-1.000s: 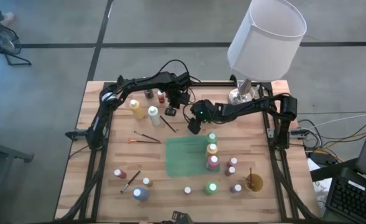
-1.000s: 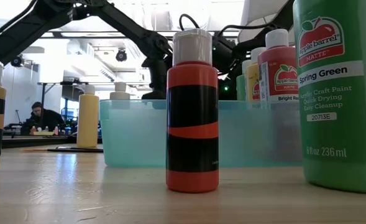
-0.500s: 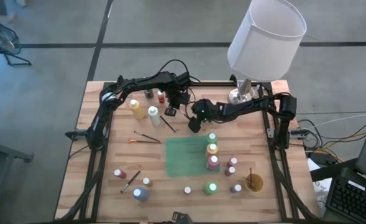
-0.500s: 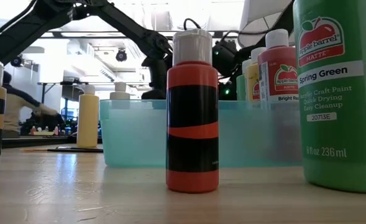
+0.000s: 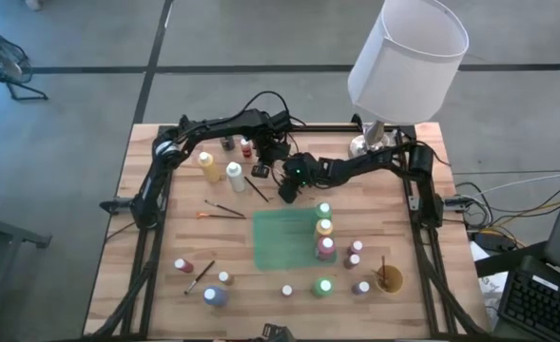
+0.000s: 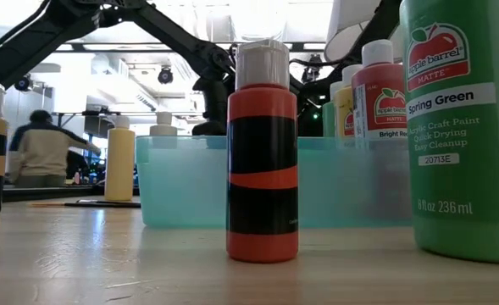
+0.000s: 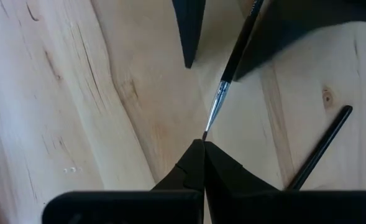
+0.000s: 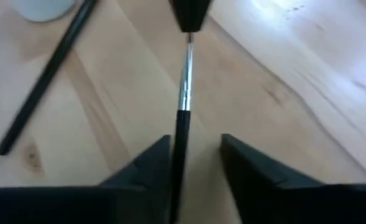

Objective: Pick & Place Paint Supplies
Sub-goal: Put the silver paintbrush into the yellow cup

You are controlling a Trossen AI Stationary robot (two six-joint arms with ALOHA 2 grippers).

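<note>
Pale wooden table [image 7: 77, 93] with visible grain, glossy plastic green bottle [image 6: 461, 127] with paper label, translucent plastic bin [image 6: 181, 182], brush [image 8: 183, 93] with shiny metal ferrule, matt dark fingers [image 8: 251, 168]

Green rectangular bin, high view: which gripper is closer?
Right. The right gripper sits just beyond the far edge of the green rectangular bin; the left gripper is farther back, behind the right one.

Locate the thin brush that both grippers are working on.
In both wrist views the brush spans the two grippers: its tip sits at the shut left gripper, its dark handle between the right gripper's fingers.
</note>
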